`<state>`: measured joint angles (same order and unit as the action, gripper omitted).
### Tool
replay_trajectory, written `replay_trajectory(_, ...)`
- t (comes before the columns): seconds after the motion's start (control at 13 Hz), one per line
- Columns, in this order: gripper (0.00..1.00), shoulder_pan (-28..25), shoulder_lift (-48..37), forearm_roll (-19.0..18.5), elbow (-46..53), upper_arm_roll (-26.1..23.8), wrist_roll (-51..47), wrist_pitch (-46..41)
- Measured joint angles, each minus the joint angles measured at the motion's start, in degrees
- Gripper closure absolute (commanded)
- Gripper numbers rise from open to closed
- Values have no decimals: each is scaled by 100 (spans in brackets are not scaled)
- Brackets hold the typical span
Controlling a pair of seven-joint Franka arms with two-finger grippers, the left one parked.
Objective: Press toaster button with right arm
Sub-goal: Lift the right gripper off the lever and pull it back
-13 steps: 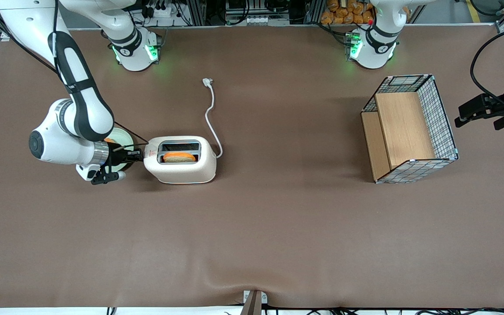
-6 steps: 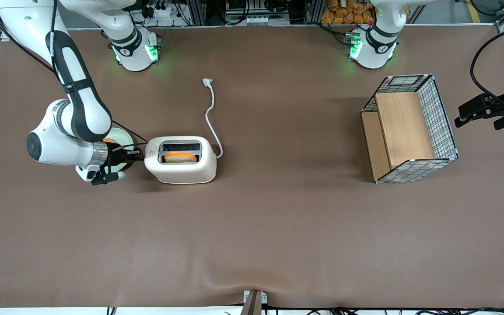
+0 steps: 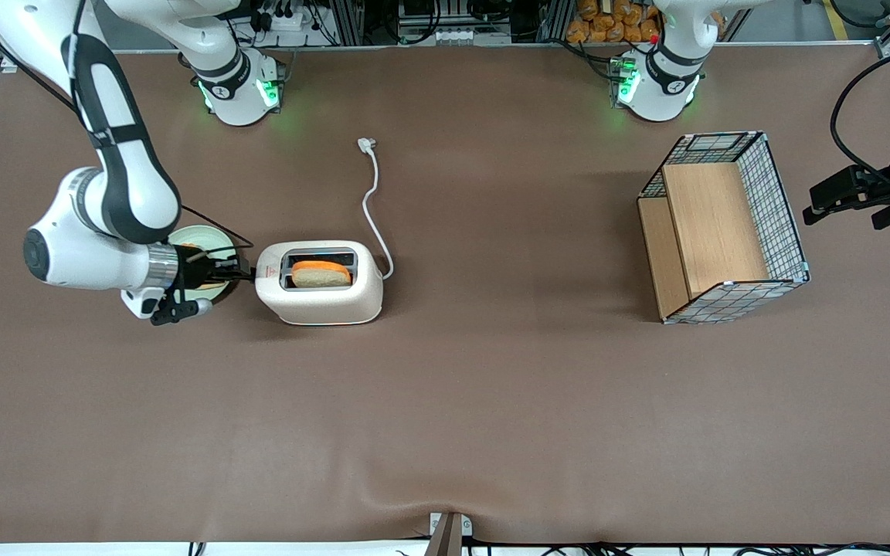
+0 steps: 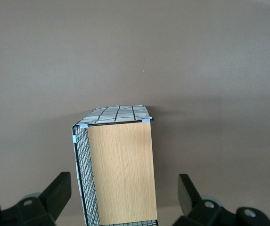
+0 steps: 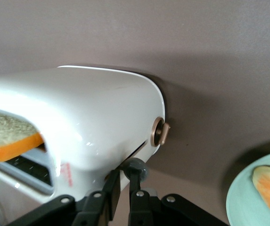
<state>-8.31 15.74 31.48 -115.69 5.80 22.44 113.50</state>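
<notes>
The cream-white toaster (image 3: pixel 320 297) stands on the brown table with a slice of toast (image 3: pixel 321 273) sticking up out of its slot. The right arm's black gripper (image 3: pixel 242 272) points steeply down at the toaster's short end, the end with the red sticker. In the right wrist view the gripper (image 5: pixel 125 173) is slightly open, its tips close against the toaster (image 5: pixel 87 127). The small grey round button (image 5: pixel 137 169) sits right at one fingertip (image 5: pixel 135 181). A bronze-ringed dial (image 5: pixel 159 132) sticks out of the same end, above the button.
A pale green plate (image 3: pixel 199 236) with a piece of food lies under the gripper's wrist, and also shows in the right wrist view (image 5: pixel 255 197). The toaster's white cord and plug (image 3: pixel 368 144) trail away from the front camera. A wire-and-wood basket (image 3: pixel 723 228) stands toward the parked arm's end.
The toast has risen higher out of the slot. The right arm's wrist has risen a little.
</notes>
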Motion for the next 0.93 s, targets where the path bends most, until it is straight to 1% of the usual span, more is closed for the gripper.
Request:
replay_trajectory(0.31, 86, 5, -231, -259, 292, 273, -22, -701)
replay_trajectory(0.39, 82, 6, -247, -309, 360, 325, -22, -805)
replay_trajectory(0.54, 61, 6, -298, -507, 439, 355, -38, -887)
replay_trajectory(0.69, 15, 6, -394, -869, 554, 354, -140, -994)
replay_trajectory(0.77, 1, 6, -444, -1035, 647, 353, -187, -1081)
replay_trajectory(0.93, 0, 6, -548, -1338, 850, 354, -235, -1192)
